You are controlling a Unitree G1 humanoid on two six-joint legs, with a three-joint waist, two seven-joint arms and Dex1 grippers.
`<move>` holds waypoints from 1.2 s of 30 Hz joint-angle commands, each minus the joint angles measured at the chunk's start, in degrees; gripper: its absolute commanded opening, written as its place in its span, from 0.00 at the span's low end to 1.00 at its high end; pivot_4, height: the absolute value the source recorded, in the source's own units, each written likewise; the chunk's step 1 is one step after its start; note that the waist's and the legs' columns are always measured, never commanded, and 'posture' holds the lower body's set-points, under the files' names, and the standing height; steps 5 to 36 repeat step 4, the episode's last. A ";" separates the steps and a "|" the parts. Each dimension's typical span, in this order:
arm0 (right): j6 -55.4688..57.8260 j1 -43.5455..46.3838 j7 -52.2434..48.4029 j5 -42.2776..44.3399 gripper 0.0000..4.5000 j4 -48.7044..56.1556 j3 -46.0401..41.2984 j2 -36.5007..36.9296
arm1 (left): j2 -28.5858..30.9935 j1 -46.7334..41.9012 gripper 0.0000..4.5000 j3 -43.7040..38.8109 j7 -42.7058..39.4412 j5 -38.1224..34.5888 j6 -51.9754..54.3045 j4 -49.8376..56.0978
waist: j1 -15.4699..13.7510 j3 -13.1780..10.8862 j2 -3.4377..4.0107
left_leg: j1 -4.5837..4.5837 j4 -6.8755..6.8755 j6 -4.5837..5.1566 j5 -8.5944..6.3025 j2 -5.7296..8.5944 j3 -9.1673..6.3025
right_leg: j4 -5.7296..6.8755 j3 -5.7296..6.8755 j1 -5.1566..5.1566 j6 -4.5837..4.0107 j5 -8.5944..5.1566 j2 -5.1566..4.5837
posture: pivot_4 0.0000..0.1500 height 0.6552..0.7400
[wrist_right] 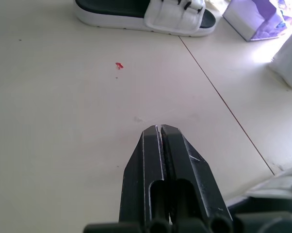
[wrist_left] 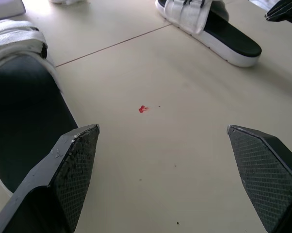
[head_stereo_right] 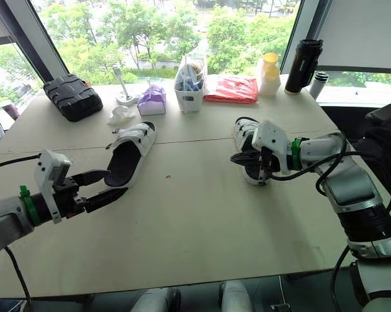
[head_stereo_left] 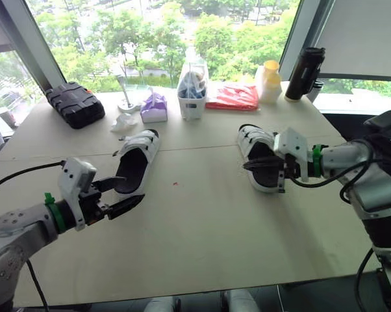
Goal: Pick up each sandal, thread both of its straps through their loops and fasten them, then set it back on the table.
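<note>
Left gripper (head_stereo_left: 130,190): I see its fingers spread wide, empty, left of the red speck (head_stereo_left: 176,184).
Right gripper (head_stereo_left: 247,166): fingers pressed together, right of the speck.
Left sandal (head_stereo_left: 138,159): on the table (head_stereo_left: 202,240), just beyond-left of the speck.
Right sandal (head_stereo_left: 255,146): beyond-right of it, under my right gripper.

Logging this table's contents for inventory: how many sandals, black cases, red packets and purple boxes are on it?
sandals: 2 (left sandal, right sandal)
black case: 1
red packet: 1
purple box: 1
total: 5
</note>
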State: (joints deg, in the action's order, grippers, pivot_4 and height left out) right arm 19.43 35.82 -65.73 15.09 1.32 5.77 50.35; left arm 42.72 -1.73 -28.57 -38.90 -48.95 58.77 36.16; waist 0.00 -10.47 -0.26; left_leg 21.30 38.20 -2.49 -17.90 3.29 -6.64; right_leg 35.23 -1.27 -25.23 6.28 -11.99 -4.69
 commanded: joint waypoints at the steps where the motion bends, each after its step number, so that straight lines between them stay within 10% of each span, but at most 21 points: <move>1: -1.86 2.76 -0.42 -0.67 0.00 -2.41 -3.10 1.70 | 1.76 0.84 0.97 -3.49 -0.90 -4.31 -0.05 1.67 | 0.37 0.00 0.02 | 0.00 -0.01 0.00 0.00 -0.01 0.02 | 0.00 -0.02 -0.01 -0.01 0.00 0.00 | 1.00 1.00; 36: -3.01 3.26 -1.20 -1.12 0.00 -4.49 -3.03 1.66 | 1.74 -0.03 0.97 -2.82 1.64 -5.79 0.05 1.70 | 0.59 0.00 0.02 | 0.00 -0.02 0.00 0.00 -0.01 0.01 | 0.00 -0.02 -0.01 -0.01 0.00 0.01 | 1.00 1.00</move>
